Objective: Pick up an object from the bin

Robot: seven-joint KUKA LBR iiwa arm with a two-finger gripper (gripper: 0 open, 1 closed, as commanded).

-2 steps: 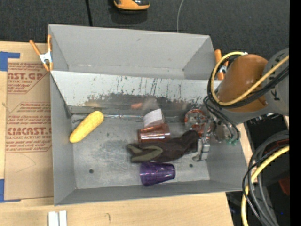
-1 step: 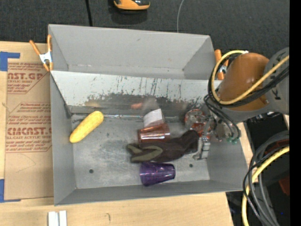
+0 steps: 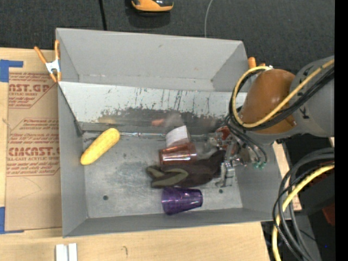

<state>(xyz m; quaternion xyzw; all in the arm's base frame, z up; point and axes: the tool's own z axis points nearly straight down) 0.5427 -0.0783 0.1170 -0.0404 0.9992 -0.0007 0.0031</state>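
Several loose things lie in the grey metal bin, among them a yellow corn-cob-shaped toy well apart at the left, a red-brown translucent plastic cup near the middle with a separate white item behind it, a dark brown crumpled cloth just in front of the red-brown cup, and a purple translucent plastic cup on its side, touching the cloth's front edge. The gripper hangs low at the right end of the cloth, close to the bin's right wall. Whether it is released or clenched cannot be told, nor whether it touches the cloth. Judgement: the cloth is the nearest candidate. A sound grasp would take a raised fold, not the flat edge, and would stay clear of the wall. Risk: the limp cloth may drag either cup when lifted, so a straight, vertical lift is advised.
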